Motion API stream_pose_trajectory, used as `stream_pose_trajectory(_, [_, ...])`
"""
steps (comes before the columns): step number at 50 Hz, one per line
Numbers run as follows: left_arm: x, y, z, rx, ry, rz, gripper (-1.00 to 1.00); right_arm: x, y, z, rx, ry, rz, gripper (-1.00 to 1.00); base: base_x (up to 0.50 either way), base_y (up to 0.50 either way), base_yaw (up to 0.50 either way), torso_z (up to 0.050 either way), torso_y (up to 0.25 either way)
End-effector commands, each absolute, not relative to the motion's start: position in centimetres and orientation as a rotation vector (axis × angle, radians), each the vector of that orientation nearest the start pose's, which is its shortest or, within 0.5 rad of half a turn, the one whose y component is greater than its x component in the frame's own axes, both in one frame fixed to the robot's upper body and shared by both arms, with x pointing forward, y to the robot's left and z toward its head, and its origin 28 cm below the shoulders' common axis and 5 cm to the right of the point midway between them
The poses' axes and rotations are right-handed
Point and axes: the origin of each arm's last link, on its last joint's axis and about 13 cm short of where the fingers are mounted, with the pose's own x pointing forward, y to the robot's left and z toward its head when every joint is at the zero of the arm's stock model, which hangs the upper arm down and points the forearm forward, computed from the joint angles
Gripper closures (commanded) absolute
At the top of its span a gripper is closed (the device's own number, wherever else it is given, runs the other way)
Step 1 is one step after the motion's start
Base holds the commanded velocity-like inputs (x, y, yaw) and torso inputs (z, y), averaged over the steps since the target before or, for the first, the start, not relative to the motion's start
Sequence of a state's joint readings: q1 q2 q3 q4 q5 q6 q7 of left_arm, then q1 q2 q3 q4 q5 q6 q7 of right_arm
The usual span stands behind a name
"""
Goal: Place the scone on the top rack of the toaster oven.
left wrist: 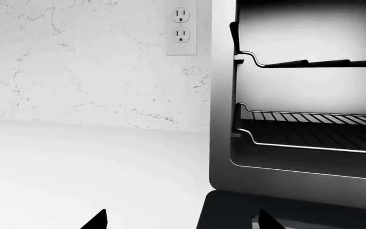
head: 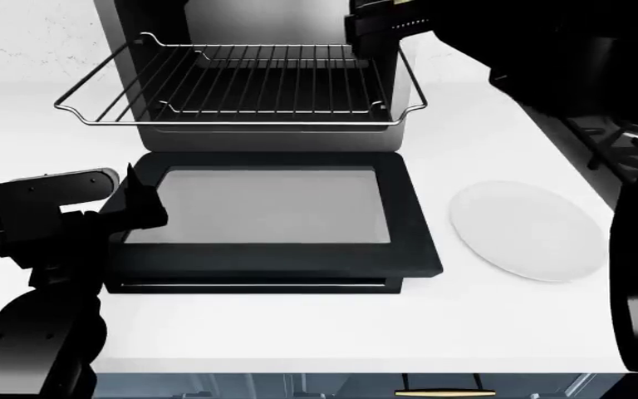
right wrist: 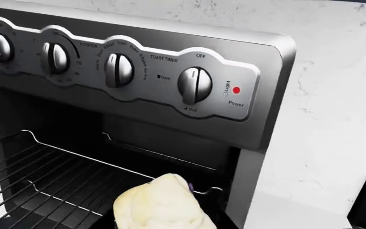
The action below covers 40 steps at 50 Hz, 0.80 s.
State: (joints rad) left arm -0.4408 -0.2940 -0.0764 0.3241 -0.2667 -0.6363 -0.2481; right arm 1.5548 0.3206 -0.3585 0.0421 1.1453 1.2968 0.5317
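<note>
Scone: the small, lumpy, pale-yellow scone [right wrist: 160, 205] is showing in the right wrist view, with just a sliver at the head view's top edge, hanging just in front of the oven's open mouth, over the wire bars.
Top rack: the wide silver wire top rack [head: 242, 83] is sticking out of the oven, above the open door, with its looped rim in front.
Toaster oven: the boxy steel-grey toaster oven [right wrist: 138, 81] is standing open, and its black-framed door with the grey glass pane [head: 269, 208] is lying flat on the white counter [head: 497, 316].
Right gripper: the black right gripper [head: 380, 29] is reaching in at the rack's far right side; it seems to be holding the scone, but its fingers are hidden, so I cannot tell for sure.
Left gripper: the black left gripper [head: 142, 199] is waiting by the door's left edge, with its two tips wide apart and nothing between them.
Plate: the round white plate [head: 530, 229] is sitting on the counter, right of the door.
Wall: a white outlet [left wrist: 181, 26] is sitting on the marble wall, left of the oven.
</note>
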Motion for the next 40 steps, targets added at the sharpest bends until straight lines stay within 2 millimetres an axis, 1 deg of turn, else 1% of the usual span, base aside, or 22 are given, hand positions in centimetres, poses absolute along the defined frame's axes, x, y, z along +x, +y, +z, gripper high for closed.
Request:
stream_pose_trajectory(1, [27.5, 27.4, 14.9, 0.021, -0.098, 0.251, -1.0, 30.6, -6.9, 38.3, -0.133, -0.006, 0.383, 1.0, 0.0, 0.0, 0.0, -0.01, 0.0])
stream_pose_trajectory(19, [27.4, 27.4, 14.8, 0.022, -0.095, 0.25, -1.0, 31.9, -4.9, 37.6, -0.101, 0.005, 0.495, 1.0, 0.0, 0.0, 0.0, -0.001, 0.0])
stream_pose_trajectory(33, [27.5, 27.3, 14.7, 0.023, -0.093, 0.249, -1.0, 32.8, -4.0, 37.0, -0.037, 0.007, 0.544, 1.0, 0.0, 0.0, 0.0, -0.001, 0.0])
stream_pose_trajectory(40, [27.5, 27.3, 14.5, 0.025, -0.089, 0.248, -1.0, 33.1, -3.7, 36.3, 0.013, 0.022, 0.566, 1.0, 0.0, 0.0, 0.0, -0.001, 0.0])
